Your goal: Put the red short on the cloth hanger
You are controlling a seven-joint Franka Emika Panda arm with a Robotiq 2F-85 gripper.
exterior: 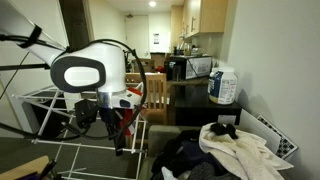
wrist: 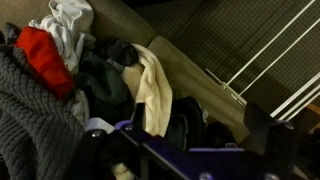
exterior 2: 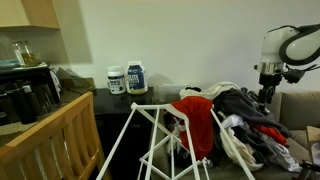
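Heaped clothes (exterior 2: 240,115) on couch (exterior 2: 300,108)

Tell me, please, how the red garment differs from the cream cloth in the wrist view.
Colour: the red garment is bright red, the cream cloth pale. Place: the red garment sits left between a grey knit and a white garment; the cream cloth lies mid-frame over dark clothes. Shape: the red garment is bunched, the cream cloth a long draped fold. Both are loose, crumpled fabric.
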